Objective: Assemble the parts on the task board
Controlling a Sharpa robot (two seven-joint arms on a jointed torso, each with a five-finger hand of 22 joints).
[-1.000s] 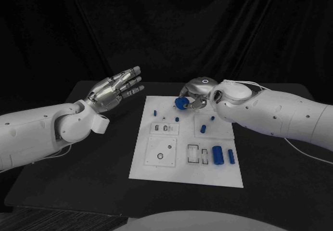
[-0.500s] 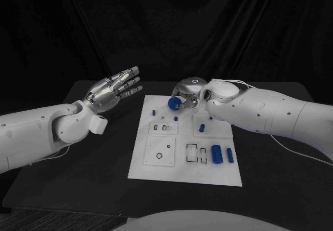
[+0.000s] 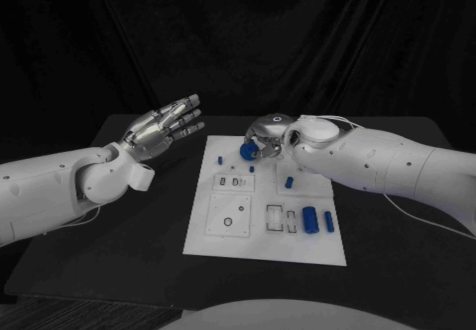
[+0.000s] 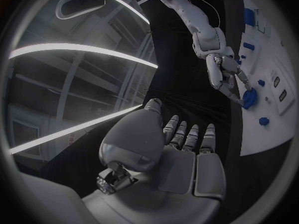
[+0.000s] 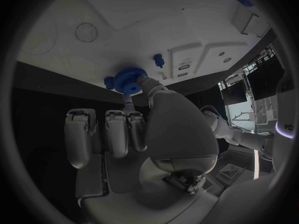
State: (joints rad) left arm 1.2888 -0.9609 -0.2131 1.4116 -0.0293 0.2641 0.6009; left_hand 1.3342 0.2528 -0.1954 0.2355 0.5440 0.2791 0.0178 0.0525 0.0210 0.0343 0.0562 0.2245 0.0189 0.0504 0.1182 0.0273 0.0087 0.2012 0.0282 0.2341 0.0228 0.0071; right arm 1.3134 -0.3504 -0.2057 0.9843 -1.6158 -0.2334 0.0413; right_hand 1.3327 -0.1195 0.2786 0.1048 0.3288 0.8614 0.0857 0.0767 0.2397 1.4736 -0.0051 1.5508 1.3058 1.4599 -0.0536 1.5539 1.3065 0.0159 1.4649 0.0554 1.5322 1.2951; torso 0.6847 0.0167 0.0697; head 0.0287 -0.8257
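1. Over the last second the right hand has carried the blue gear from about the 1 o'clock part of the white board toward 12 o'clock, and lower, so the gear now hangs just above the board's far edge.
2. I judge this to be the approach to a seat: the gear is being lined up with a post or hole near the far edge, and the placing itself is not yet done.
3. The right hand pinches the gear between thumb and fingertips; in the right wrist view the gear sits at the tips of the fingers, with a small blue peg standing on the board just beside it.
4. Whether the gear already touches the board I cannot tell; in the left wrist view the gear looks very close to the surface.
5. The left hand hovers off the board at about 9 to 10 o'clock, turned on its side, fingers spread and straight, holding nothing; it has not moved.
6. The other parts lie where they were: two blue cylinders at about 4 o'clock on the board, and a short blue pin near the middle, toward 2 o'clock.
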